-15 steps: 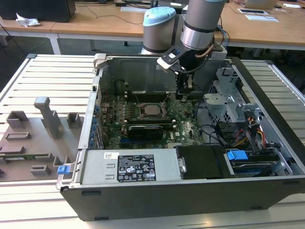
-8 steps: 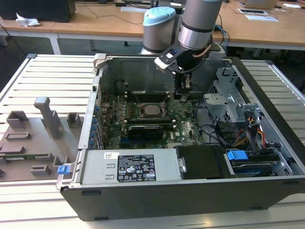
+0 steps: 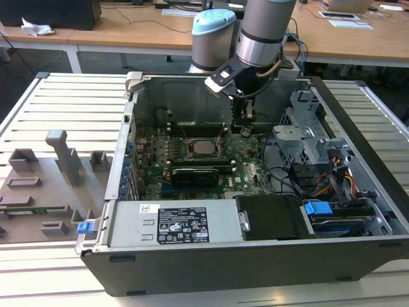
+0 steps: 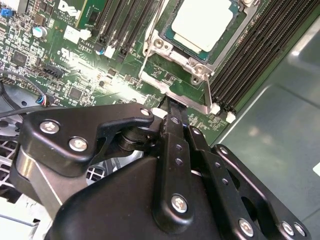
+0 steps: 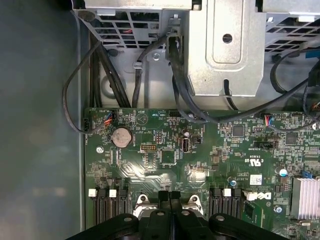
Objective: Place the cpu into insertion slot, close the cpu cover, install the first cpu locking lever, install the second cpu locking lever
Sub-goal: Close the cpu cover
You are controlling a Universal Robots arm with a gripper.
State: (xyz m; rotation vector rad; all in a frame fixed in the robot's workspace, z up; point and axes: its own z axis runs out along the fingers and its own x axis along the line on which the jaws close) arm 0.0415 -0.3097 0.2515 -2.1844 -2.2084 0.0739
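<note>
1. The cpu (image 4: 202,20) is seated in the slot (image 4: 155,80), with the cover (image 4: 167,42) not yet closed over its rim
2. The gripper (image 4: 169,106) is empty, fingers pressed together, with its tips at the slot's edge beside a lever (image 4: 208,92)
3. Closing the cover is judged to be in hand; pressure is best applied slowly along the cover's swing
4. Clearance is limited by memory slots (image 4: 250,60) on either side

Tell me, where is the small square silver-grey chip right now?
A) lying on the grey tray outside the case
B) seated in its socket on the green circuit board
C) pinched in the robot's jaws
B: the small square silver-grey chip sits flat inside the silver metal frame on the green circuit board.
</note>
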